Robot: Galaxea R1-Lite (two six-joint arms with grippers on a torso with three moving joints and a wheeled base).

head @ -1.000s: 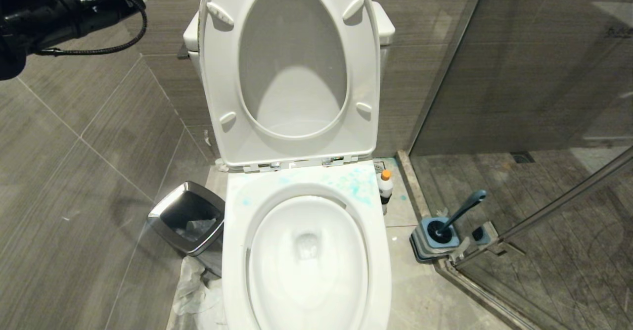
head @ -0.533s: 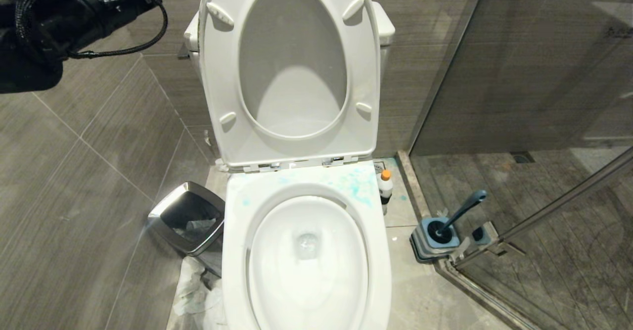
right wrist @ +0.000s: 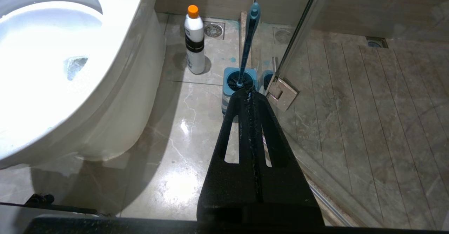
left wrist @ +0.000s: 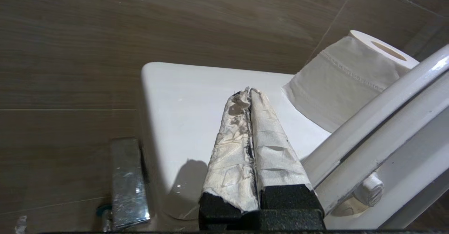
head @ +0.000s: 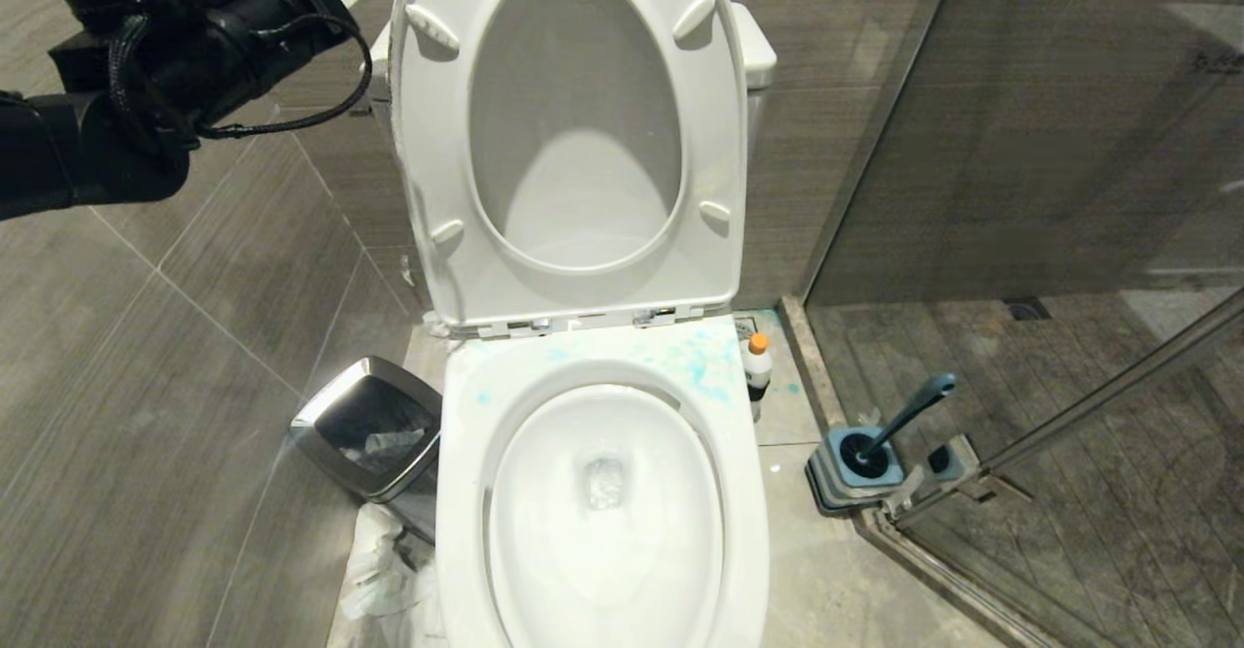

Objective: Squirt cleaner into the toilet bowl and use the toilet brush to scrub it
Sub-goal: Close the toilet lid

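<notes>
**Both grippers clenched, nothing held**

Two pinched-together, paper-wrapped fingers (left wrist: pixel 261 135) are what you see on your left gripper (left wrist: pixel 249 93), empty above the cistern lid (left wrist: pixel 175 97), near the toilet paper roll (left wrist: pixel 345 72) behind the raised seat (head: pixel 573 133). Your right gripper (right wrist: pixel 249 93) is also clamped on nothing, held up in front and to the right of the toilet bowl (head: pixel 603 502). Beside that bowl stands the cleaner (head: pixel 757 364); beyond it the toilet brush (head: pixel 899 425) sits, seemingly untouched, in its holder (head: pixel 855 473).
</notes>
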